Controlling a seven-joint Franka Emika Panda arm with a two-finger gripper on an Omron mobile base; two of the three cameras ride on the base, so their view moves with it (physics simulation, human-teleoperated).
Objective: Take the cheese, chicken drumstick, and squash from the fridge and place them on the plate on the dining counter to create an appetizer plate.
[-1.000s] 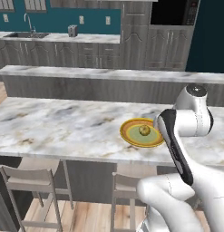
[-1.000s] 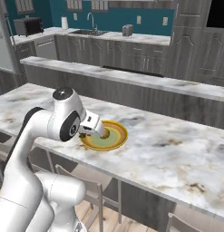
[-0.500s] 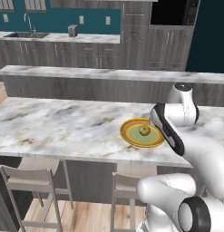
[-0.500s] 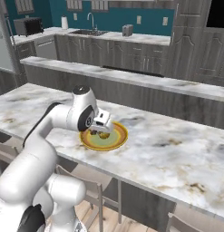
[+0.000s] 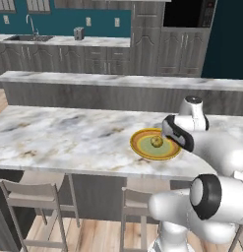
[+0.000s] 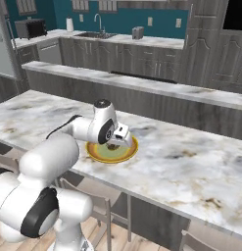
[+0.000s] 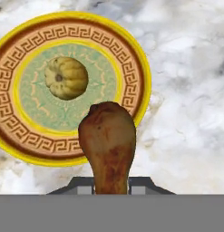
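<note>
- Marble of the dining counter (image 5: 69, 138) ran long and white-grey with brown veins, on a dark base; you had grey stools (image 5: 29, 197) tucked under its near edge.
- Behind it stood a raised grey ledge (image 5: 93, 81), then the far counter with a sink (image 6: 95, 34) against a teal wall; a dark microwave (image 6: 29, 28) sat at that counter's end.
- Plate (image 5: 155, 145) lay flat on the marble close to the counter's near edge, golden rim, orange-brown band, greenish centre.
- Squash (image 7: 65, 78) rested in the plate's centre, ribbed and pale yellow-green; in the left base view it showed as a small lump (image 5: 156, 141).
- Your gripper (image 6: 117, 141) hovered over the plate's side, jaws narrowed onto the chicken drumstick (image 7: 108, 145); only the meat's round end stood clear of the fingers.
- In the hand view the drumstick overlapped the plate's rim, apart from the squash; whether it touched the plate could not be told.
- Open marble spread wide to the left of the plate in the left base view and to the right of it in the right base view.
- Arm's white body crowded the near counter edge beside the plate, so you had little room on that side.
</note>
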